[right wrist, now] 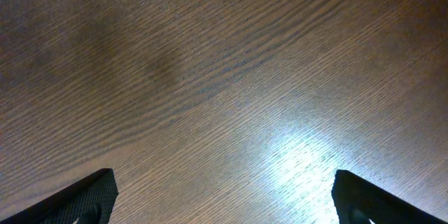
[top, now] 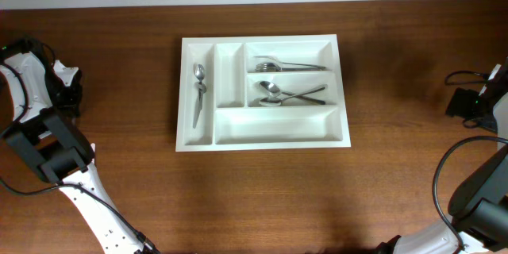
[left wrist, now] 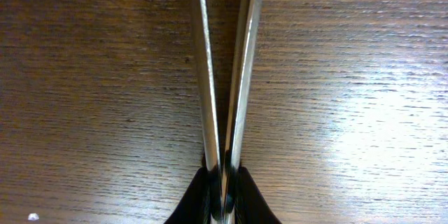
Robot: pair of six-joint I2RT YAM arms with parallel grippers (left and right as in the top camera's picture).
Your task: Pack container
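1. The white tray (top: 262,146) sits square in the middle of the counter (top: 397,190), well apart from both arms
2. Inside it I can see one spoon (top: 198,94) in the leftmost narrow slot, forks (top: 286,67) in the top long slot and crossed spoons (top: 290,95) in the middle one; the second narrow slot and the bottom long slot (top: 278,127) are bare
3. The left gripper (left wrist: 224,56) is pressed together over plain wood with metal cutlery pinched in it; the right gripper (right wrist: 224,203) is spread wide, also over plain wood
4. No loose cutlery shows on the counter, so I'd judge the packing close to finished, with both arms standing off at the sides
5. To do this well, keep both arms out near the edges and lift clear rather than sweep low, so nothing nudges the tray
6. If another piece turns up, the left gripper must place its cutlery before it reaches, and the piece should go in low and lengthwise into a bare slot
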